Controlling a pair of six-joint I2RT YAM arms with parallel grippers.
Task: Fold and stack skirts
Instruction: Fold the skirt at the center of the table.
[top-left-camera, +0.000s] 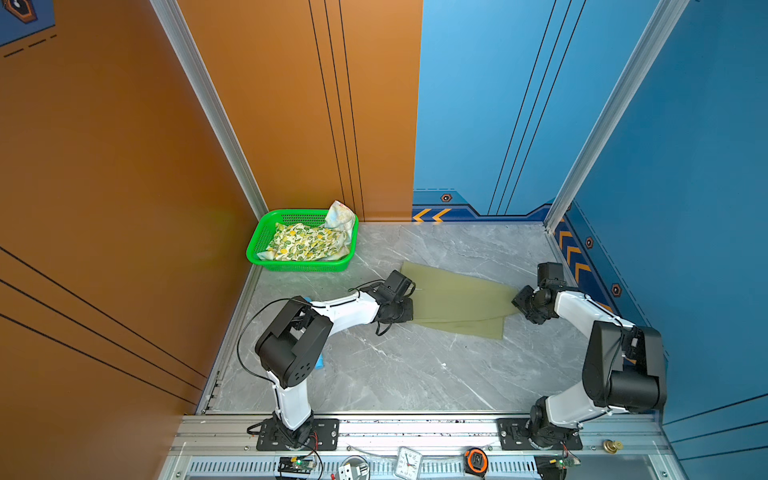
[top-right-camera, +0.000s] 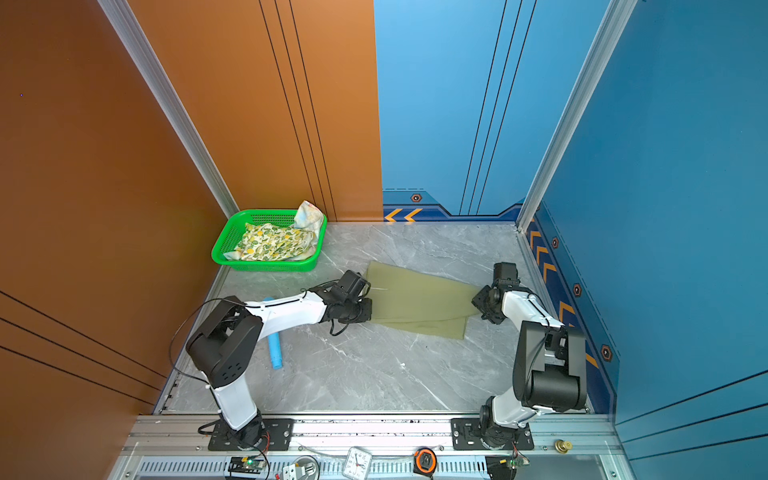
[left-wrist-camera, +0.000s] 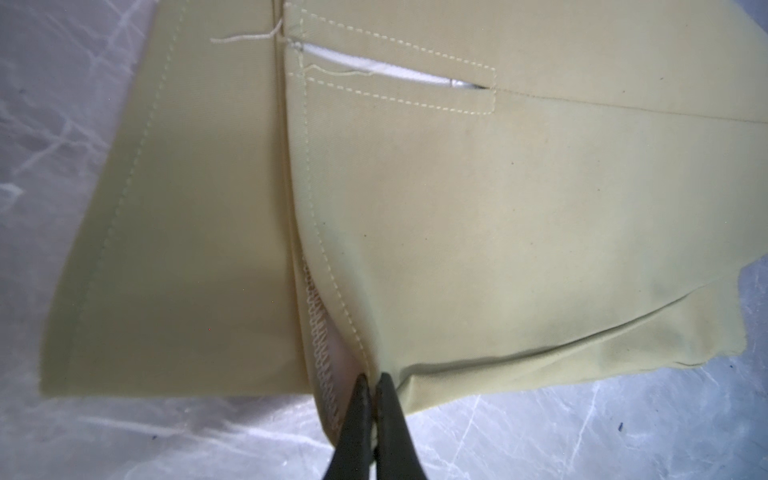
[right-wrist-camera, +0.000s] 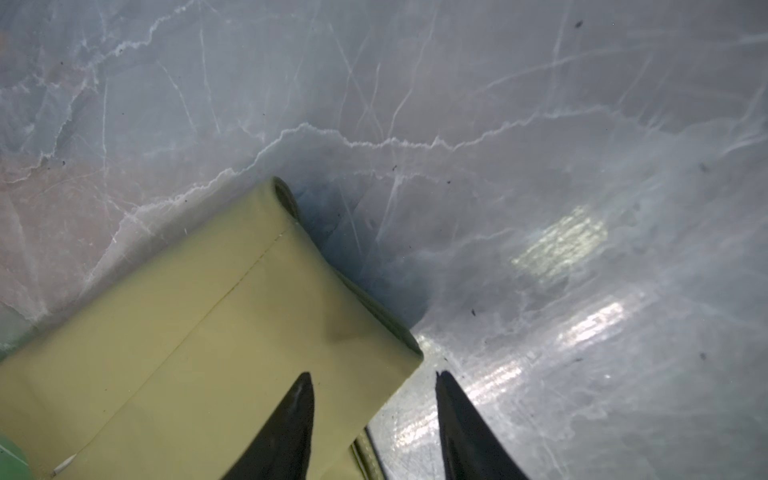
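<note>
On the grey marble worktop (top-left-camera: 415, 374), centre: olive skirt (top-left-camera: 457, 299) lying flat, partly folded, a lower layer sticking out along the near edge. Left pincer (left-wrist-camera: 373, 380) is closed, pinching the olive skirt's left edge beside a stitched seam. Right pincer (right-wrist-camera: 372, 374) is open at the skirt's right corner, one tip over the cloth, the other over bare worktop, gripping nothing. Far left corner: green basket (top-left-camera: 259, 232) holding the lemon skirt (top-left-camera: 305, 245), crumpled. Floral skirt (top-left-camera: 343, 216) is bunched at the basket's far right corner, over the rim. Light-blue toy (top-right-camera: 274, 345) lies near left, partly under the left arm.
</note>
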